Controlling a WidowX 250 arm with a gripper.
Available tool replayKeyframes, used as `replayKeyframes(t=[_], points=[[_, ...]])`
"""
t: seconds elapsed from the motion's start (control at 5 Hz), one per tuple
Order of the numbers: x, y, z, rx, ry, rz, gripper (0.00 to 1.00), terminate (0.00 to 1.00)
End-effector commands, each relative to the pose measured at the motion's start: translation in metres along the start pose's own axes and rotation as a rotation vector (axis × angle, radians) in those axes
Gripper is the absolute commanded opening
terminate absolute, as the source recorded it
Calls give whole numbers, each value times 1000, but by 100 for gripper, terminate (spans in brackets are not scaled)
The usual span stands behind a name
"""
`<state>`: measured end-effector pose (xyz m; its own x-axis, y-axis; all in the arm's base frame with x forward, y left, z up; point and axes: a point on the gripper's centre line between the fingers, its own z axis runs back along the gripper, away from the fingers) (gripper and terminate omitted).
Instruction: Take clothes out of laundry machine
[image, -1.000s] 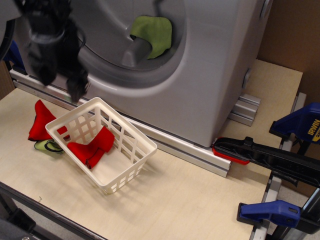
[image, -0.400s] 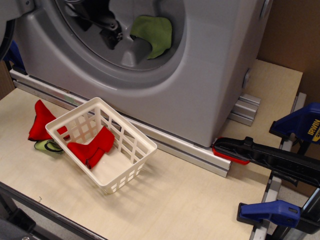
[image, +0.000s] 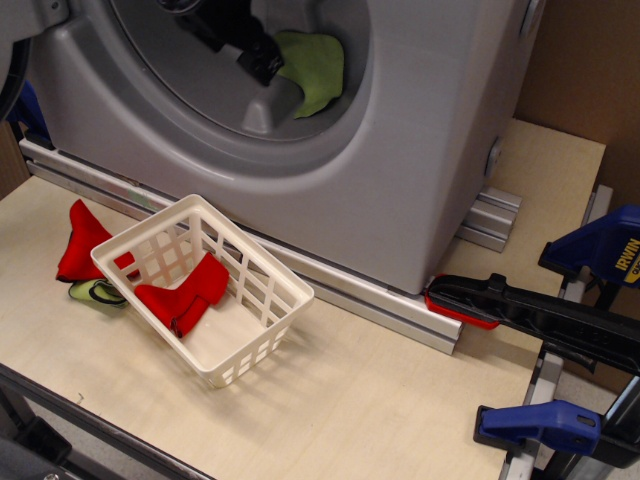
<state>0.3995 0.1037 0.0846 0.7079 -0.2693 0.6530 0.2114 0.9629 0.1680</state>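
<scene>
The olive-green cloth (image: 315, 68) lies inside the round drum hole of the grey laundry machine (image: 400, 170), draped over a grey hump at the drum's right side. My black gripper (image: 262, 62) reaches into the drum from the upper left. Its tips are at the cloth's left edge and cover part of it. The jaws are open.
A white lattice basket (image: 258, 305) with a red cloth (image: 183, 297) in it stands in front of the machine. Another red cloth (image: 82, 240) and a small green piece (image: 95, 292) lie left of the basket. Blue and black clamps (image: 560, 330) sit at the right edge.
My gripper has moved from outside the machine at the left into the drum and then right, up to the green cloth's left edge. The cloth has not moved.
</scene>
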Motion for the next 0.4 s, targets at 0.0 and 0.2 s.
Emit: replayKeyframes(t=[0.0, 0.2], points=[[33, -2, -1, -16, -61, -23, 100, 0], [36, -10, -22, -79, -52, -38, 100, 0]])
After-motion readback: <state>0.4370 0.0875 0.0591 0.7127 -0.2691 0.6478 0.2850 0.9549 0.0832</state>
